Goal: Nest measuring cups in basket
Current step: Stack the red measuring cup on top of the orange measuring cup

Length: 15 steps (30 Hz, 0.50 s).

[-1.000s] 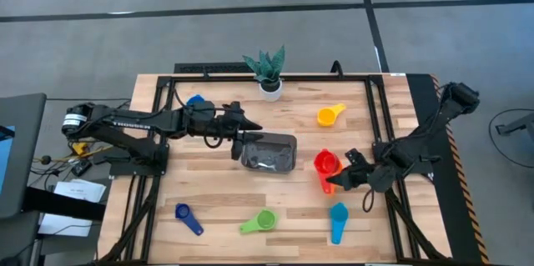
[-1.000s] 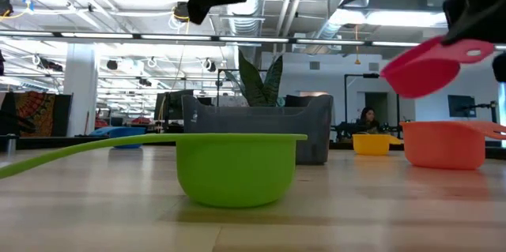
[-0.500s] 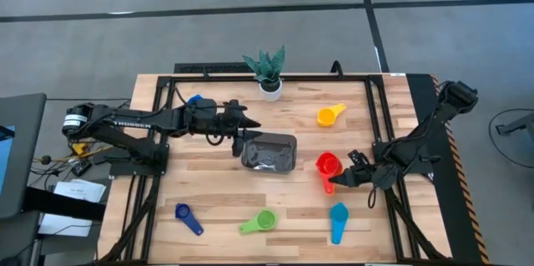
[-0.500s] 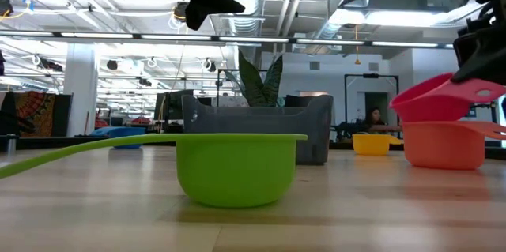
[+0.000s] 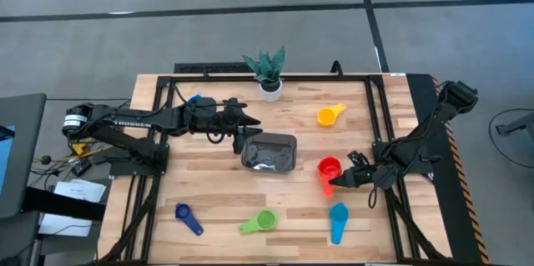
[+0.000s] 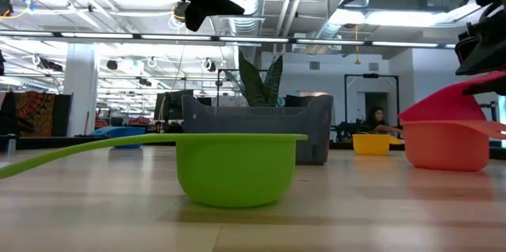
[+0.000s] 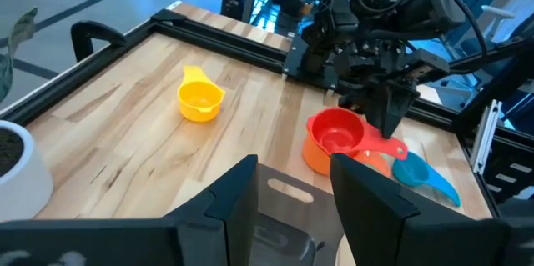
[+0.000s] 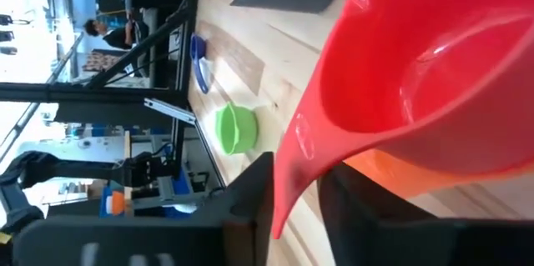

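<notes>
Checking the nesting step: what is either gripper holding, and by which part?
The right gripper is at the red cup's handle; whether it grips cannot be told. The left gripper holds nothing.

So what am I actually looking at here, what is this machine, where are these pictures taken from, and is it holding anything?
These are two dark robot arms at a wooden table, each ending in a two-fingered hand. One picture looks straight down, one sits at table height, and two come from cameras on the arms' wrists. Scattered around are small plastic measuring cups: a green cup, a yellow cup, a light blue cup and a dark blue cup. In the middle sit a grey plastic basket and, farther back, a potted plant. The right hand is at the handle of a red cup, which sits inside an orange cup. The left hand hovers open, empty, by the basket.
</notes>
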### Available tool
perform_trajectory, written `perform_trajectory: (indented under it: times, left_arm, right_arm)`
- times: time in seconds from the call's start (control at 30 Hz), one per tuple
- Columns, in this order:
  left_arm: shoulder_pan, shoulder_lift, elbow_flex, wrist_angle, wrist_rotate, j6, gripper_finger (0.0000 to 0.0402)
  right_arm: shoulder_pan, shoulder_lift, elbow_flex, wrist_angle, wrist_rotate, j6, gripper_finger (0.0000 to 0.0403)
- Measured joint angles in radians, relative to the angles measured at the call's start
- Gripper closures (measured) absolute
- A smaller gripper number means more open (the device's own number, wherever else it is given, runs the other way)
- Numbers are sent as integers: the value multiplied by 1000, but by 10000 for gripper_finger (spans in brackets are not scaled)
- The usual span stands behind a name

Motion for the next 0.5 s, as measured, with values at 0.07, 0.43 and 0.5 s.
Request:
perform_trajectory:
  times: [0.07, 0.43, 0.5]
  left_arm:
    - [0, 0, 0, 0, 0, 0, 262]
    - [0, 0, 0, -5, 28, -27, 262]
    - [0, 0, 0, -6, 29, -27, 262]
  right_arm:
    - [0, 0, 0, -3, 1, 19, 265]
    - [0, -44, 30, -80, -71, 72, 223]
    - [0, -66, 59, -160, -106, 75, 226]
